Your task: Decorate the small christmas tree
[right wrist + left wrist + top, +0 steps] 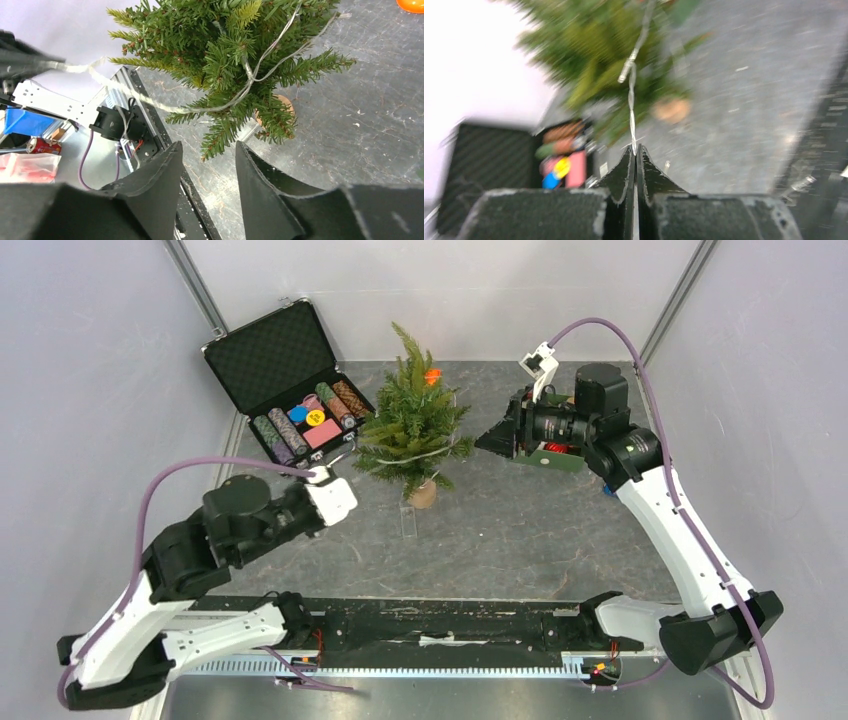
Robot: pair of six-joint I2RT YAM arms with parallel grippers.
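Observation:
The small christmas tree [412, 425] stands upright on its tan stump at mid-table. It also shows blurred in the left wrist view [594, 55] and from above in the right wrist view [235, 60]. A thin silvery garland string [240, 90] is draped across its lower branches. My left gripper [635, 149] is shut on the string [631, 95], which runs slack to the tree; this gripper sits left of the tree [322, 476]. My right gripper [209, 145] is open and empty, just right of the tree [490, 440]. An orange ornament [432, 376] sits near the treetop.
An open black briefcase [285, 380] with coloured chips stands at the back left, close to the tree. A small clear strip [408, 520] lies on the table in front of the stump. White walls enclose the table on three sides.

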